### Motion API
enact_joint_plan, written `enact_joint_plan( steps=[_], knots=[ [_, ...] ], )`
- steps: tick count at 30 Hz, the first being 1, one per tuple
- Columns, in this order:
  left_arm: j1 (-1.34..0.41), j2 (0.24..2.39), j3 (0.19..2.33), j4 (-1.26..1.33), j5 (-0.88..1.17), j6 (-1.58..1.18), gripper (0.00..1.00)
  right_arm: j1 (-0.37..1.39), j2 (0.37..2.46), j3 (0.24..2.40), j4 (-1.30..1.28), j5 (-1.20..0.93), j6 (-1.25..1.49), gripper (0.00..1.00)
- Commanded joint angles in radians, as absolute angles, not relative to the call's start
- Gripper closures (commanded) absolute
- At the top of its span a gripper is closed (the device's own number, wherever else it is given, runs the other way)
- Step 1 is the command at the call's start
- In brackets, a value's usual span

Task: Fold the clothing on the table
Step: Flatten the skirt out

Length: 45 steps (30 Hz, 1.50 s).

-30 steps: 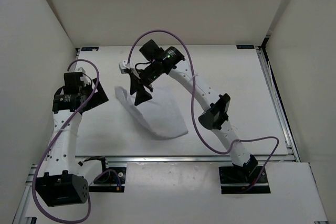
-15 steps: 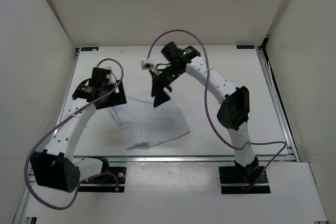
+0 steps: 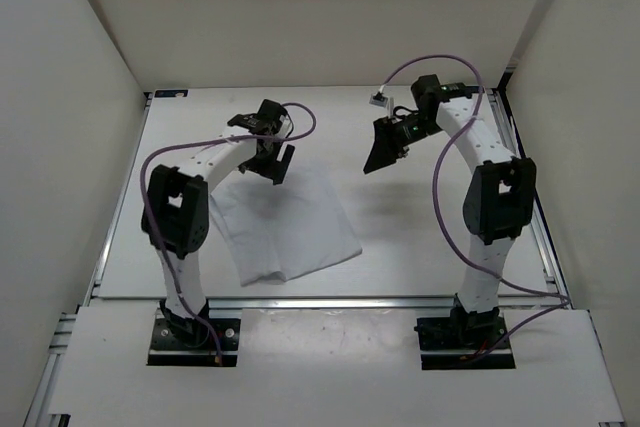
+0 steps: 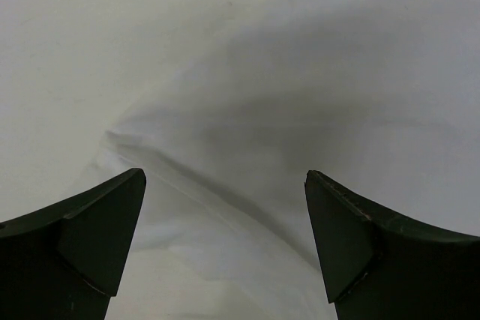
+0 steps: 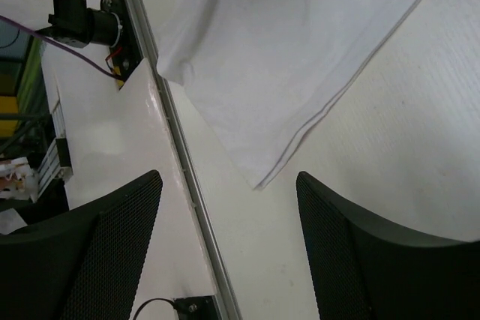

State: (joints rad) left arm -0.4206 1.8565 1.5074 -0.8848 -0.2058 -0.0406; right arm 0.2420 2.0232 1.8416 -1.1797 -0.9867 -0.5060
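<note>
Off-white table point(image 3: 430, 237) holds the clothing point(image 3: 290, 227) left of centre, seemingly folded once; my left gripper point(image 3: 279, 165) hovers wide open over its far edge, my right gripper point(image 3: 378, 155) gapes empty, so I must grasp an edge next.

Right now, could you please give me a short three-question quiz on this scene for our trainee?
1. True or false: the right gripper is holding the clothing.
2. Which gripper is above the clothing? A) the left gripper B) the right gripper C) neither
3. What surface does the clothing lie on?
Key: 1 false, it is open and empty, off to the side of the clothing; 2 A; 3 the table.
</note>
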Motion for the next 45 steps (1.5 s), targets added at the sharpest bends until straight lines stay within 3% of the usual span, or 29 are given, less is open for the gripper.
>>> enact_joint_plan(
  steps=[1,6,8,10,11,17,22,24,26,27,29,31,33,36,38,40,41,42,43,44,45],
  knots=[
    [-0.410,1.952,1.610,-0.862,-0.308,0.008,0.02,0.203,1.890,1.821,-1.175,-0.965,-0.503,0.23],
    [-0.459,2.097,1.695,-0.873,-0.340,0.006,0.11,0.132,1.827,1.732,-1.174,-0.959,-0.534,0.23],
    [-0.472,2.123,1.677,-0.868,-0.336,-0.028,0.24,0.097,1.812,1.700,-1.166,-0.951,-0.535,0.23],
    [-0.492,2.151,1.683,-0.871,-0.331,-0.035,0.52,0.066,1.793,1.681,-1.157,-0.974,-0.517,0.24],
    [-0.503,2.172,1.677,-0.880,-0.337,-0.044,0.54,0.036,1.781,1.672,-1.155,-0.980,-0.518,0.23],
    [-0.525,2.253,1.730,-0.907,-0.350,-0.069,0.45,-0.069,1.753,1.655,-1.192,-0.999,-0.546,0.24],
    [-0.502,2.278,1.758,-0.916,-0.322,-0.077,0.46,-0.121,1.749,1.649,-1.213,-0.991,-0.574,0.24],
    [-0.492,2.289,1.781,-0.926,-0.301,-0.093,0.58,-0.123,1.749,1.652,-1.218,-0.994,-0.565,0.24],
    [-0.463,2.331,1.897,-0.983,-0.282,-0.145,0.92,-0.127,1.747,1.658,-1.215,-0.997,-0.554,0.24],
    [-0.450,2.391,1.951,-1.062,-0.285,-0.208,1.00,-0.130,1.756,1.669,-1.213,-0.997,-0.543,0.24],
    [-0.401,2.508,2.259,-1.224,-0.266,-0.329,1.00,-0.137,1.758,1.687,-1.215,-1.005,-0.520,0.24],
    [-0.341,2.670,2.471,-1.377,-0.107,-0.490,1.00,-0.141,1.755,1.706,-1.212,-1.003,-0.500,0.25],
    [-0.255,2.643,2.380,-1.338,0.005,-0.666,1.00,-0.137,1.759,1.721,-1.209,-0.991,-0.489,0.25],
    [-0.229,2.516,2.095,-0.992,0.225,-0.890,1.00,-0.143,1.763,1.744,-1.219,-0.973,-0.483,0.25],
    [-0.239,2.409,1.999,-0.693,0.236,-0.997,1.00,-0.149,1.767,1.755,-1.229,-0.963,-0.483,0.25],
    [-0.262,2.390,2.031,-0.599,0.201,-1.042,1.00,-0.146,1.769,1.782,-1.246,-0.947,-0.480,0.24],
    [-0.271,2.410,2.130,-0.606,0.172,-1.029,0.99,-0.147,1.760,1.781,-1.252,-0.937,-0.480,0.24],
    [-0.288,2.451,2.273,-0.626,0.161,-0.990,0.90,-0.143,1.761,1.792,-1.259,-0.937,-0.476,0.23],
    [-0.296,2.479,2.446,-0.705,0.138,-0.932,0.56,-0.138,1.755,1.790,-1.252,-0.934,-0.468,0.22],
    [-0.299,2.532,2.535,-0.792,0.134,-0.904,0.04,-0.127,1.753,1.786,-1.259,-0.930,-0.472,0.21],
    [-0.298,2.574,2.689,-0.833,0.123,-0.841,0.01,-0.120,1.750,1.778,-1.247,-0.922,-0.460,0.18]
  ],
)
